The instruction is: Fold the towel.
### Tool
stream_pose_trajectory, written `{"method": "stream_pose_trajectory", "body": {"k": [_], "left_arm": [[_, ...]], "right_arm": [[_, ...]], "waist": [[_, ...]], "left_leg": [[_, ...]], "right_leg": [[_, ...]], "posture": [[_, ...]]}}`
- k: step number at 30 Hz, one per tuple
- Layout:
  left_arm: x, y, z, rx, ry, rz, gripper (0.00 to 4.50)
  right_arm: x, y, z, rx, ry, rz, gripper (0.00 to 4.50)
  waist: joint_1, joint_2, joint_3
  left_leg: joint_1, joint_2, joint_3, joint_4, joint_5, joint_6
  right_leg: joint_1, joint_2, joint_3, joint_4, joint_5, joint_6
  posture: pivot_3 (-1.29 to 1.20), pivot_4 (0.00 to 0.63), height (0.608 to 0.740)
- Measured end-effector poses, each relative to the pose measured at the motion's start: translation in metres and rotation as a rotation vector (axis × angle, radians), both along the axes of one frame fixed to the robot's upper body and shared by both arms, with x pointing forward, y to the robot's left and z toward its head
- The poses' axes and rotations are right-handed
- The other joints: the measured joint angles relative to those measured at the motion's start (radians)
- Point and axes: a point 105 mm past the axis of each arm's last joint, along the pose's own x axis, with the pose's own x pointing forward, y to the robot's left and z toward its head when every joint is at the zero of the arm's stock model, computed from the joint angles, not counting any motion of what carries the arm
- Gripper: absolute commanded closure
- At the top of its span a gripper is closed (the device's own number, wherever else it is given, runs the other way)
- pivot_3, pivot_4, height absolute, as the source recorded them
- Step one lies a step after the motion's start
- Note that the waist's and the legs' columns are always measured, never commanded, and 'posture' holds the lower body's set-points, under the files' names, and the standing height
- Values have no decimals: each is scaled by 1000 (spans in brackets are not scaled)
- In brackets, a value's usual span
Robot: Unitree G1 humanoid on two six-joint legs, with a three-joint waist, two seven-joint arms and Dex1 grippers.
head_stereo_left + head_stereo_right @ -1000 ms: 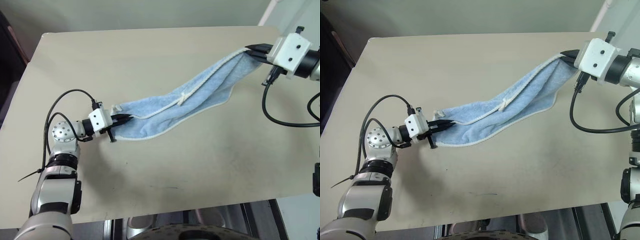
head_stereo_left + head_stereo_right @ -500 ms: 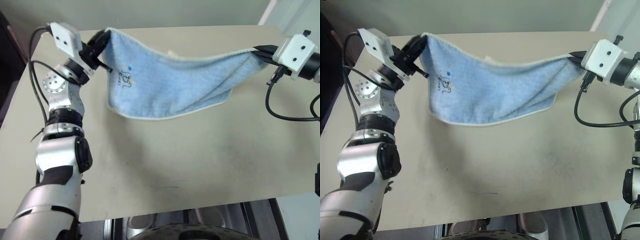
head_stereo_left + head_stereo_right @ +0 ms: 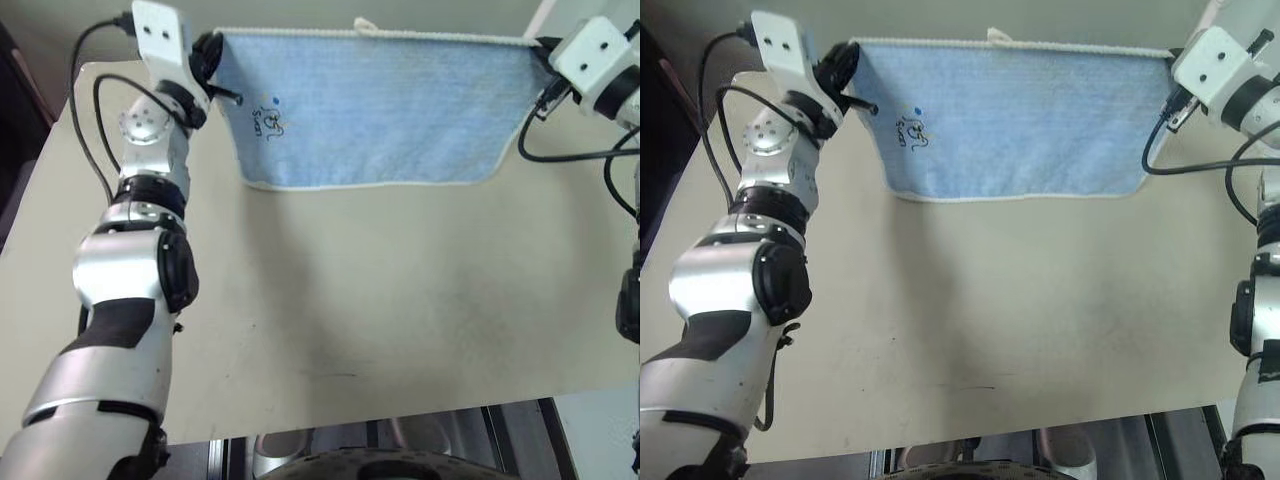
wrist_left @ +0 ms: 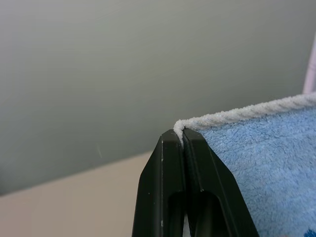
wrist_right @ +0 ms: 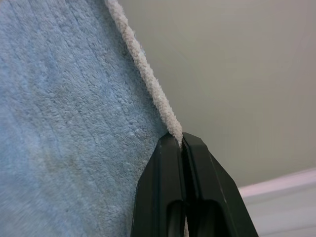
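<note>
I have the light-blue terry towel (image 3: pixel 385 105) with white corded edging stretched flat above the beige counter (image 3: pixel 400 300), left gripper (image 4: pixel 182 140) and right gripper (image 5: pixel 181 143) pinched shut on its top corners. No fold made yet.

Towel (image 3: pixel 380 110): light-blue terry rectangle, white corded edging, dark embroidered logo; hangs spread flat above table, top edge taut.

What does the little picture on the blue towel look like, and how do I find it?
Start at the tan table; above it the light-blue towel hangs stretched flat between the left gripper and the right gripper. Near the left-gripper end sits a small dark embroidered logo with a blue dot above, the only mark on the plain cloth.
</note>
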Motion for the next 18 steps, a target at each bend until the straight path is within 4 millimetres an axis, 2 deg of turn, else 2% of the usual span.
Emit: {"method": "stream_pose_trajectory", "body": {"k": [5, 8, 11, 14, 18], "left_arm": [[-1, 1, 28, 5, -55, 64, 4449], [-2, 5, 31, 58, -53, 86, 4449], [-3, 10, 12, 142, -1, 47, 4449], [-4, 14, -25, 183, 95, -21, 4449], [-13, 24, -58, 227, 193, -119, 4449]], "right_arm": [[3, 6, 33, -35, -134, -49, 4500], [1, 9, 35, -49, -153, -24, 4500], [-2, 5, 9, -86, -82, 16, 4500], [-7, 1, -25, -117, 14, 61, 4500], [-25, 4, -45, -126, 68, 152, 4500]], "waist": [[-1, 0, 0], [-1, 0, 0], [1, 0, 0], [2, 1, 0], [-1, 0, 1]], "left_leg": [[-4, 0, 1, -9, 5, -7], [-5, 1, 1, -11, 7, -11], [-6, 1, 1, -11, 7, -11], [-10, 1, 1, -8, 8, -12], [-14, 0, 2, -8, 9, -14]], "right_leg": [[-8, 0, 0, -1, -1, -2], [-8, 0, -1, -2, -2, -3], [-8, -1, -1, -1, -2, -3], [-10, -2, -1, 0, -2, -3], [-14, -2, -2, -1, -1, -2]], "posture": [[0, 150, 740], [0, 150, 740], [0, 150, 740], [0, 150, 740], [0, 150, 740]]}}
